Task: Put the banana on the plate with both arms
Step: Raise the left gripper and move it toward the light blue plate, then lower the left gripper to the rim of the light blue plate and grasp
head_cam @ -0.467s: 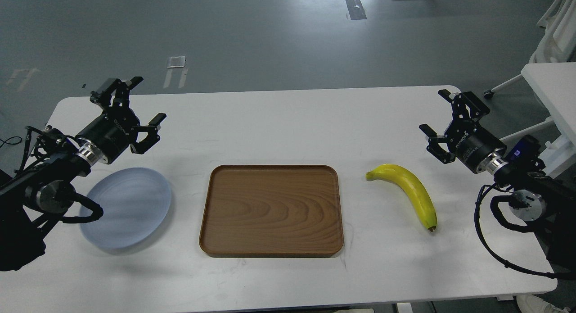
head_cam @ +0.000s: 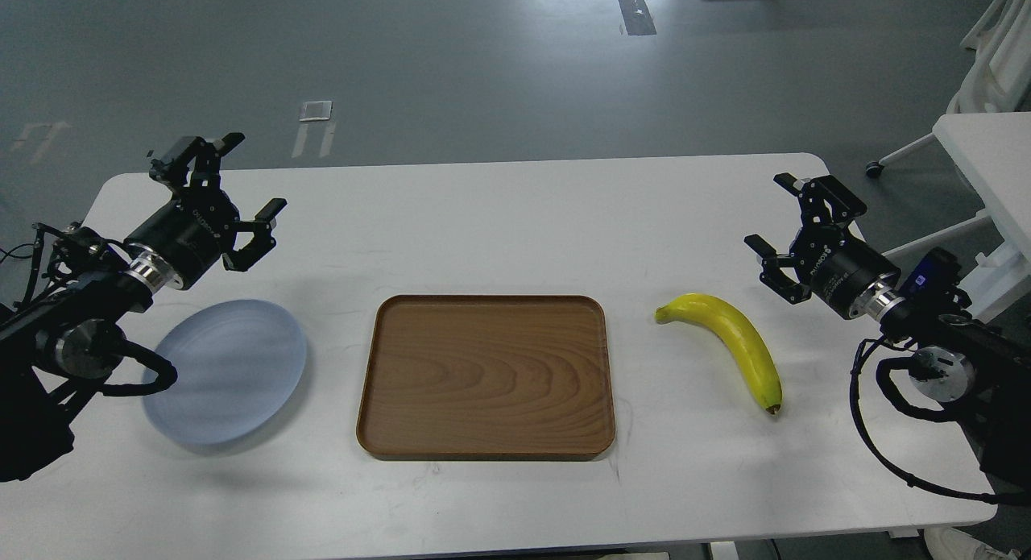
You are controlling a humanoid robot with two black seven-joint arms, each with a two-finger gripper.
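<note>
Two black arms, left arm, right arm, silver wrist rings, looping black cables, white lettering

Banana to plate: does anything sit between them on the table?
Yes. The wooden tray lies in the middle of the table, directly between the banana on the right and the plate on the left. Nothing visible stands between the open right claw and the banana.
</note>
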